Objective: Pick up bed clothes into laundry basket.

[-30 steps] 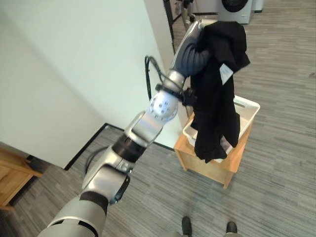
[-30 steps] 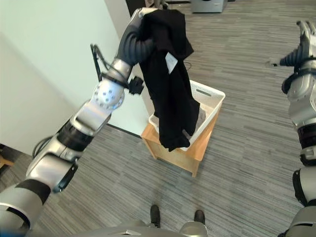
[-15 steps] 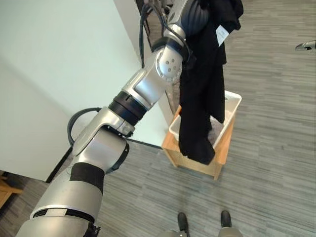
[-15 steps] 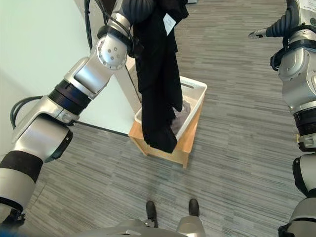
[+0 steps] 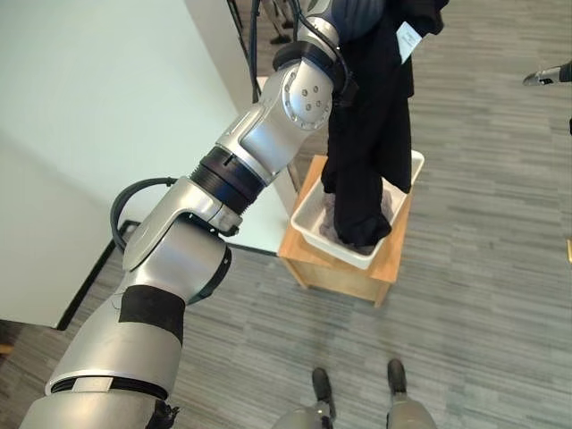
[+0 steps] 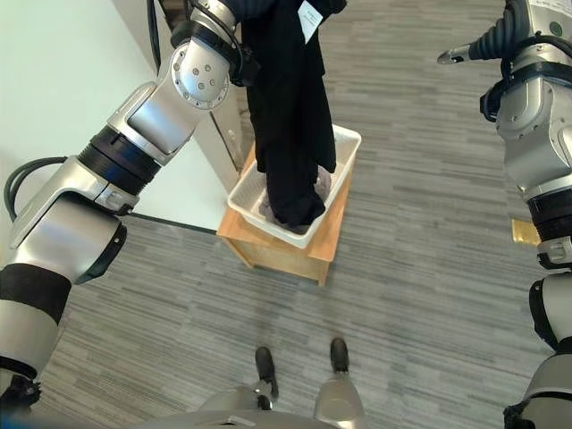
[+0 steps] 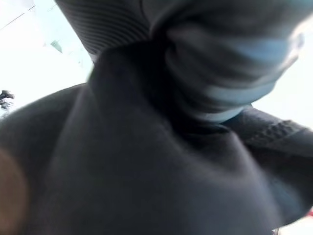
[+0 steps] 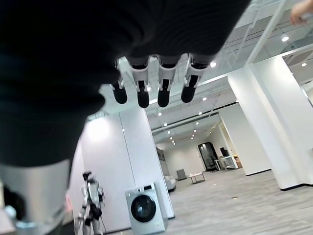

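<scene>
— Two arms up, and the left one is stretched high and far forward. Its hand is wrapped in the black garment; close up, the dark cloth bunches tight under the curled fingers, so it is clamped on the fabric.

— Where does the cloth end up?

— It hangs straight down from that hand, and its lower end dips into the white laundry basket directly below. The basket sits on a low wooden stand, and greyish laundry lies inside it, beside the hanging hem.

— And the other hand?

— The right hand is raised off to the side, well apart from the basket, fingers straight in a row and holding nothing. Past its fingertips I see a washing machine against the far wall.

— Any label to read?

— One small white tag is near the top of the garment, just below the left hand. Any print on it is too small to make out.
</scene>
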You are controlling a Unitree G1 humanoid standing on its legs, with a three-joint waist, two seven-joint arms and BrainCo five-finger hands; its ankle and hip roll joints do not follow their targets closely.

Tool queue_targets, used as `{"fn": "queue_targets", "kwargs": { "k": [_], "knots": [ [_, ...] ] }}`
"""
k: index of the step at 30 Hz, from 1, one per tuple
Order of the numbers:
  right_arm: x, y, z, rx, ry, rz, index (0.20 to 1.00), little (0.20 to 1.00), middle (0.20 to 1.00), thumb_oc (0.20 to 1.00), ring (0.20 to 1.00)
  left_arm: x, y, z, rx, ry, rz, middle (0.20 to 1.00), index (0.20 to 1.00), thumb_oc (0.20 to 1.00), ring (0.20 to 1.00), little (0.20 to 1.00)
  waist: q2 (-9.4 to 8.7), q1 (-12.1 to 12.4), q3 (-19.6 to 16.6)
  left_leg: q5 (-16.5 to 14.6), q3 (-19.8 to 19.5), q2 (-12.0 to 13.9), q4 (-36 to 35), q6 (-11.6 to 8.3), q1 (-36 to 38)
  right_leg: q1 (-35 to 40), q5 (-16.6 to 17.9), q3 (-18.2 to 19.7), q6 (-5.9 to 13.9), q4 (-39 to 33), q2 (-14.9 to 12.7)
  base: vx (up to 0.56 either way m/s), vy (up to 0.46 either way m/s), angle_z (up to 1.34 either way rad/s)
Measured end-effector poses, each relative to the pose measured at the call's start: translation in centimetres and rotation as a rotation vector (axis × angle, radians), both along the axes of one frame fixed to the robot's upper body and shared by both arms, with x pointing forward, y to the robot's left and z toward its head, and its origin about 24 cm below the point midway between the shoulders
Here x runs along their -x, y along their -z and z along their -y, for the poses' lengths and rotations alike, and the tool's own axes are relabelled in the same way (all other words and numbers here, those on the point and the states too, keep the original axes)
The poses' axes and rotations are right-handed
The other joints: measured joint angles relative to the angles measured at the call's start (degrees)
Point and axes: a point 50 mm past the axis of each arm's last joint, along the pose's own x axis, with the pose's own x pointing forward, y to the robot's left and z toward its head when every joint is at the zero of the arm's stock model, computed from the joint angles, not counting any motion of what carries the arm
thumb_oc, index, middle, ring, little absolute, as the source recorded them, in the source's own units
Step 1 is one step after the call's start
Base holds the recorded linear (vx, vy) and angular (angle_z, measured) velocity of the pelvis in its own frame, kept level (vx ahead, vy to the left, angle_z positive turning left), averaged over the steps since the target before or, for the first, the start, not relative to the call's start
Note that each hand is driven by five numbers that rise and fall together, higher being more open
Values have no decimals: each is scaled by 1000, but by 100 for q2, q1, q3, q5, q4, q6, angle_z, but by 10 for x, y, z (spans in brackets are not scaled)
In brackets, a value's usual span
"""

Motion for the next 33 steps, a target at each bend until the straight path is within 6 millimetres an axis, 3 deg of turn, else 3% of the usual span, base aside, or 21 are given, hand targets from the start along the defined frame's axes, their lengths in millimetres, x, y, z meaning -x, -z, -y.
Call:
{"fn": "queue_targets", "kwargs": {
  "k": [3,4,5,14,15,20,22,23,26,29,33],
  "knots": [
    [-3,3,-4,-4,-16,-8,1000,1000,1000,1000,1000,-12,-1,-14,-52,-106,-13,200,200,200,200,200,-195,-115,185,28,102,8,1,37,-142,-192,96,103,-18,0,2,-103,42,-20],
    [-3,4,-4,-10,-17,-2,1000,1000,1000,1000,1000,-22,6,-30,-47,-184,-60,200,200,200,200,200,-286,-255,432,31,96,6,0,42,-168,-215,104,83,-22,0,-14,-112,29,0],
    [-2,4,-3,-11,-15,3,1000,1000,1000,1000,1000,-24,7,-32,-46,-197,-69,200,200,200,200,200,-317,-256,520,31,94,4,-1,41,-185,-233,104,83,-22,1,-7,-108,22,-1],
    [-3,6,0,-46,-17,18,1000,1000,1000,1000,1000,-27,14,-34,-97,-229,-67,200,200,200,200,200,-470,-237,1024,62,34,13,2,60,-507,-523,146,-91,-35,2,-5,-58,3,3],
    [-3,6,0,-46,-16,31,1000,1000,1000,1000,1000,-28,16,-35,-105,-239,-70,1000,1000,1000,1000,1000,-494,-238,1091,62,17,9,2,60,-518,-530,146,-119,-36,2,-12,-74,-27,2],
    [-4,14,3,-48,-8,8,1000,1000,1000,1000,1000,-25,47,-25,-58,-150,-132,1000,1000,1000,1000,1000,-578,-194,1178,62,-71,10,2,60,-557,-558,146,-214,-36,2,-15,-18,-43,3],
    [-1,19,9,-65,-6,8,1000,1000,1000,1000,1000,-18,63,-11,5,-56,-169,1000,1000,1000,1000,1000,-593,-145,1193,62,-96,9,2,60,-552,-532,146,-264,-36,2,-19,17,-55,10],
    [-1,25,17,-94,18,-6,1000,1000,1000,1000,1000,-12,81,4,36,22,-217,1000,1000,1000,1000,1000,-594,-100,1193,62,-143,8,3,60,-539,-492,146,-343,-36,2,-23,43,-68,15],
    [-1,31,25,-130,32,-19,1000,1000,1000,1000,1000,-3,100,24,118,125,-296,1000,1000,1000,1000,1000,-597,-65,1195,62,-253,5,3,61,-449,-357,146,-441,-36,2,-26,44,-42,16],
    [0,29,22,-137,9,-12,1000,1000,1000,1000,1000,0,100,27,139,156,-303,1000,1000,1000,1000,1000,-599,-51,1196,62,-261,-2,3,61,-266,-163,146,-494,-36,2,-35,70,-43,5],
    [6,26,20,-163,-42,20,1000,1000,1000,1000,1000,14,77,12,263,252,-223,1000,1000,1000,1000,1000,-593,17,1181,60,-303,6,2,59,117,245,143,-535,-39,-1,-24,111,-48,6]
  ]
}}
